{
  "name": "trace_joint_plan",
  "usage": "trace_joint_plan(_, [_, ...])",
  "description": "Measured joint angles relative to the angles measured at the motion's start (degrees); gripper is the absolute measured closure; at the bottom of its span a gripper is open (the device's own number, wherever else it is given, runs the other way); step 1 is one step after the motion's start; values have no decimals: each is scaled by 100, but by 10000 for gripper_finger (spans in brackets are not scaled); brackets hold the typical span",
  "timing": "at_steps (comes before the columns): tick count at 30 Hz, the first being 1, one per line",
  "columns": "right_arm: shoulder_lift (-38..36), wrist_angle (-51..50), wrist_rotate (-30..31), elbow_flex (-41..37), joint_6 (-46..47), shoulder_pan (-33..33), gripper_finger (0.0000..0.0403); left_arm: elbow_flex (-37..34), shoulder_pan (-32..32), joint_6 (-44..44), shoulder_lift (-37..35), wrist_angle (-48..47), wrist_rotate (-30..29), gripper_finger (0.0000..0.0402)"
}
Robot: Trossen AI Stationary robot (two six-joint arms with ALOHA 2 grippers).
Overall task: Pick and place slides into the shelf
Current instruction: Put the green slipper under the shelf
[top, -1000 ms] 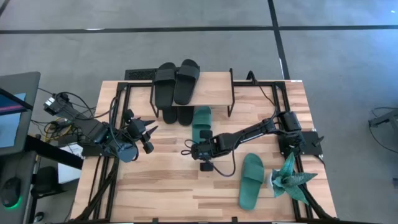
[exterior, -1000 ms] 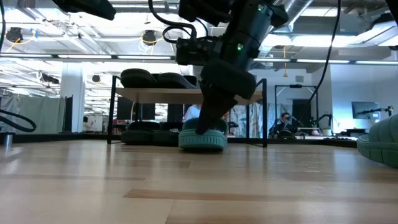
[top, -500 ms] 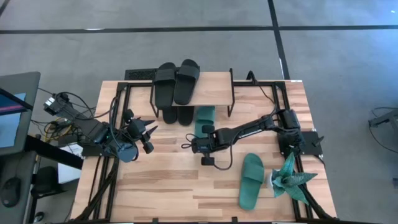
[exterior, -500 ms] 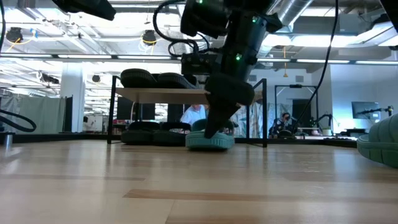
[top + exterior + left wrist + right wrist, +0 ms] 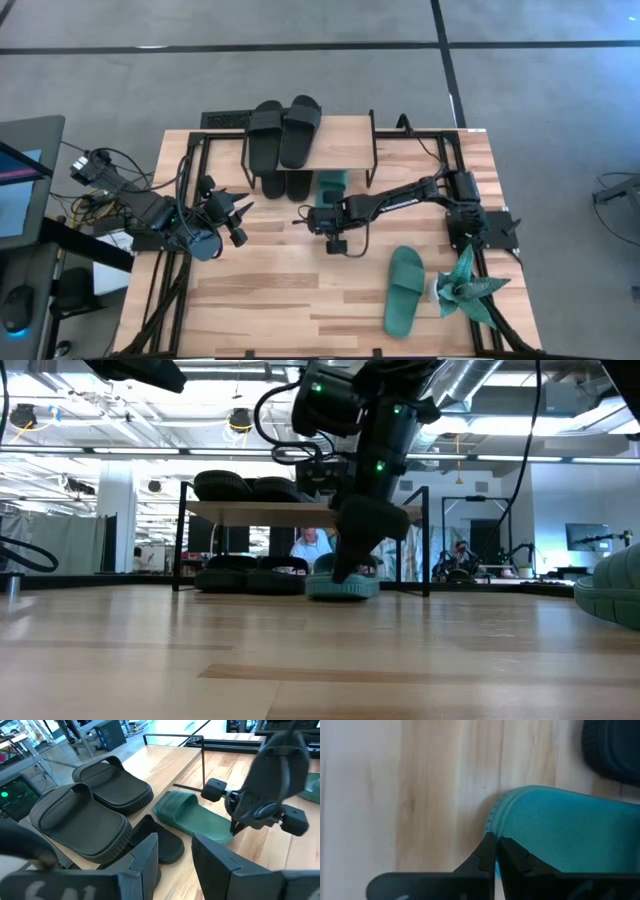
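The shelf stands at the table's far side. Two black slides lie on its plank and two more lie on the table under it. One teal slide lies flat with its toe end under the plank, beside the black pair. My right gripper is shut at this slide's near end. A second teal slide lies at the near right. My left gripper waits open at the table's left, touching nothing. My right gripper meets the teal slide's heel end with its shut fingertips, which stand against the heel's rim. The fingers come from above and the near side, slanting down toward the shelf. The slide lies flat on the table.
A spiky teal paper plant stands at the near right corner, next to the second teal slide. The shelf's thin black legs flank the slot under the plank. Bare tabletop stretches across the near middle. People sit in the room behind.
My right gripper has moved toward the table's far edge, closing on the way, and has pushed the teal slide ahead of it. The slide has slid along the table, flat all the while, so that its toe end now lies under the shelf's plank.
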Motion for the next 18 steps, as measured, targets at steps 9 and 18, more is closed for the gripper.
trace_joint_plan(9, [0,0,-147,0,-838,-319,402,0,0,-7,0,-2,0,292])
trace_joint_plan(18, [0,2,-283,0,-1532,-654,403,0,0,-75,0,0,-5,292])
